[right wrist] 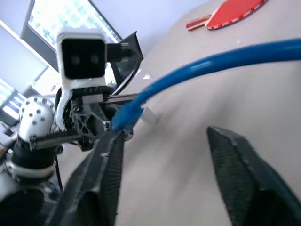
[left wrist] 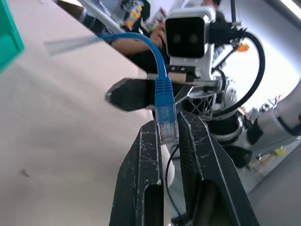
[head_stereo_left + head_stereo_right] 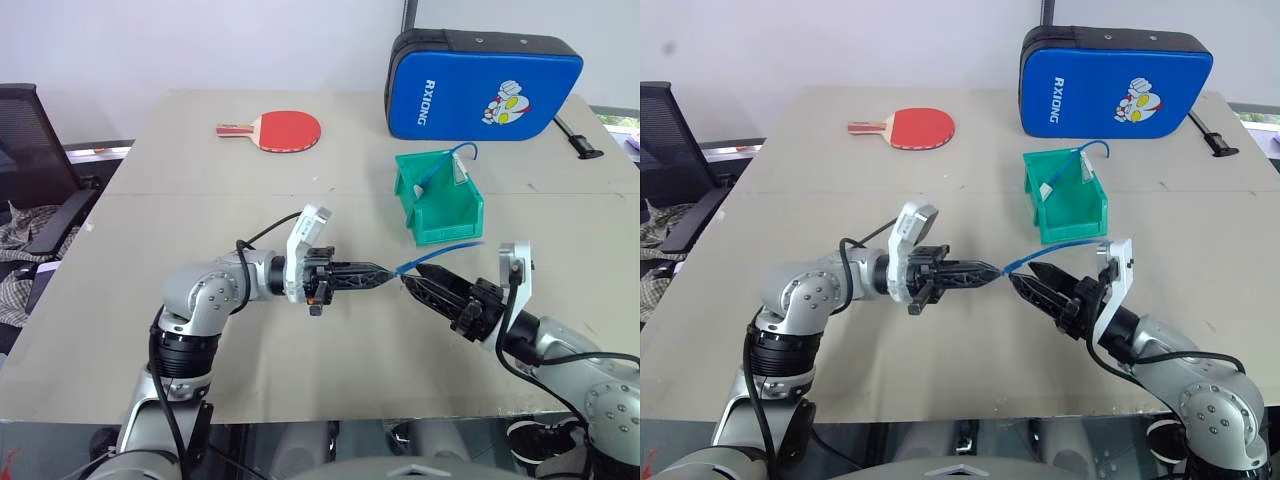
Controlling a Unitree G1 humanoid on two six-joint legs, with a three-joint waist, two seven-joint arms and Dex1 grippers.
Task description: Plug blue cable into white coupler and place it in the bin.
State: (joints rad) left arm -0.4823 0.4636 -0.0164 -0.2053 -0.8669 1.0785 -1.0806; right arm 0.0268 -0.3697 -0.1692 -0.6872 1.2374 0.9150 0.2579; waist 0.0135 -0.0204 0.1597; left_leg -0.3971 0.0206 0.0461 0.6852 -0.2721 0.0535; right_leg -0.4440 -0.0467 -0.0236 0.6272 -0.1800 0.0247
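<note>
The room is bright and evenly lit, daylight by the look of it: the table [image 3: 300,330] shows a pale, flat tan with only soft, faint shadows under the arms and beside the bin [image 3: 440,200]. A window behind the left arm in the right wrist view glares almost white, and the far background in the left wrist view is likewise washed out. From the head camera everything is crisp, edge to edge. Up close it is different: the blue cable [image 1: 211,61] smears into a soft band in the right wrist view, and the right gripper [image 1: 162,176] fingers [image 1: 244,183] there look fuzzy.
</note>
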